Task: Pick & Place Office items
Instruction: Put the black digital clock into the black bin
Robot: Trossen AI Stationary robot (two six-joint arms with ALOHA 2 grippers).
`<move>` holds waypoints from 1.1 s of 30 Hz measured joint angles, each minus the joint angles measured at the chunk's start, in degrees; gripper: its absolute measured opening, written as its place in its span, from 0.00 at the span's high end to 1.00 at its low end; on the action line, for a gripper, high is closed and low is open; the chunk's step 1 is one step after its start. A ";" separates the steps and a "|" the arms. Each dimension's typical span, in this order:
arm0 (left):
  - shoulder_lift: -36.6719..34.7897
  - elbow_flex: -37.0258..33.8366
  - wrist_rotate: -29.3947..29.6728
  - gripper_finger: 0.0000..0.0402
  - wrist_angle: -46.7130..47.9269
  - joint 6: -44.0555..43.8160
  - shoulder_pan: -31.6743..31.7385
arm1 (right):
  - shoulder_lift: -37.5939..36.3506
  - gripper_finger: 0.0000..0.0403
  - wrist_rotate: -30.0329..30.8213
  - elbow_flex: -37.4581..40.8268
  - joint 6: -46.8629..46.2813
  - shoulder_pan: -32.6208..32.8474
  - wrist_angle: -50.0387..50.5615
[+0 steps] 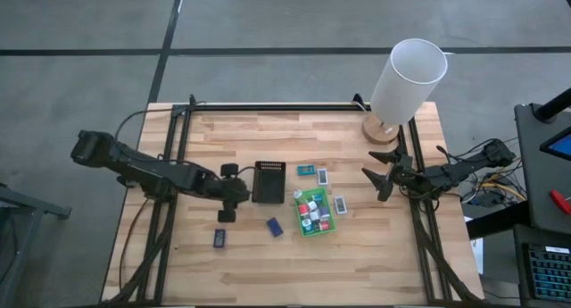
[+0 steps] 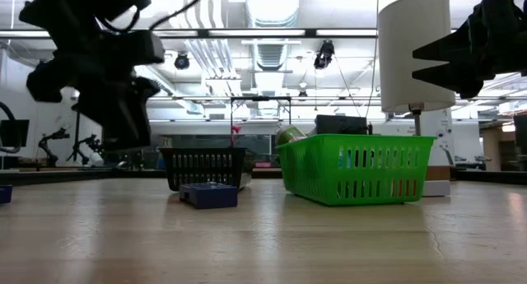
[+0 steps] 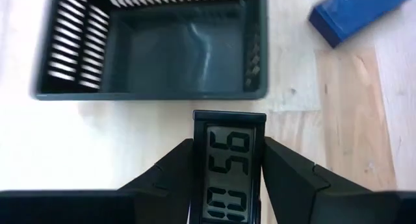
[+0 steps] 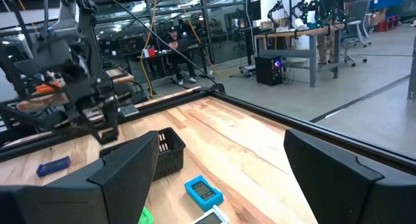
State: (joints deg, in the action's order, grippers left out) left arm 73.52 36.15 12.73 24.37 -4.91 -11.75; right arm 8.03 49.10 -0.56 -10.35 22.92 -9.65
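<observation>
Wooden table [image 1: 357, 254] at frame centre: left gripper [image 3: 229, 169] pinching small digital clock [image 3: 229, 162], black tray [image 3: 156, 49] lying just ahead; right gripper [image 4: 214, 165] spread, idling at right.

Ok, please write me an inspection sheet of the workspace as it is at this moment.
Surface: wooden table, bare in front.
Job's things: green tray holds many small pieces; black tray empty; blue block, dark piece and packets loose on the wood.
Clutter: white lamp at the far right corner.
Grippers: left gripper shut on a small digital clock beside the black tray; right gripper open, waiting at the right edge.
Cables: bundle off the table's right side.
Surroundings: workshop with desks; a person seated far off.
</observation>
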 joint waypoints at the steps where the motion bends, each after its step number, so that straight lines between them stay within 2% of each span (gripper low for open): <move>1: -1.04 0.00 0.73 0.61 0.22 -0.10 0.00 | 0.00 0.19 0.00 0.00 0.01 -0.02 0.00; 9: -8.27 0.12 7.04 0.60 -0.80 -0.02 0.33 | -0.02 0.19 0.00 0.00 0.00 -0.02 0.02; 14: -9.47 0.78 7.87 0.60 -1.73 -0.04 1.90 | -0.02 0.19 0.01 0.00 0.00 0.00 0.01; 24: -6.67 5.15 7.50 0.60 -3.16 0.51 6.61 | -0.02 0.19 0.02 0.01 0.02 0.00 0.01; 33: 2.16 9.52 4.30 0.60 -2.99 4.36 9.44 | 0.04 0.19 0.00 0.01 0.01 0.00 0.01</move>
State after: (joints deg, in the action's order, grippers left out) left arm 75.68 45.67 17.03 21.37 -0.55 -2.31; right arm 8.08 49.10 -0.55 -10.34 22.92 -9.64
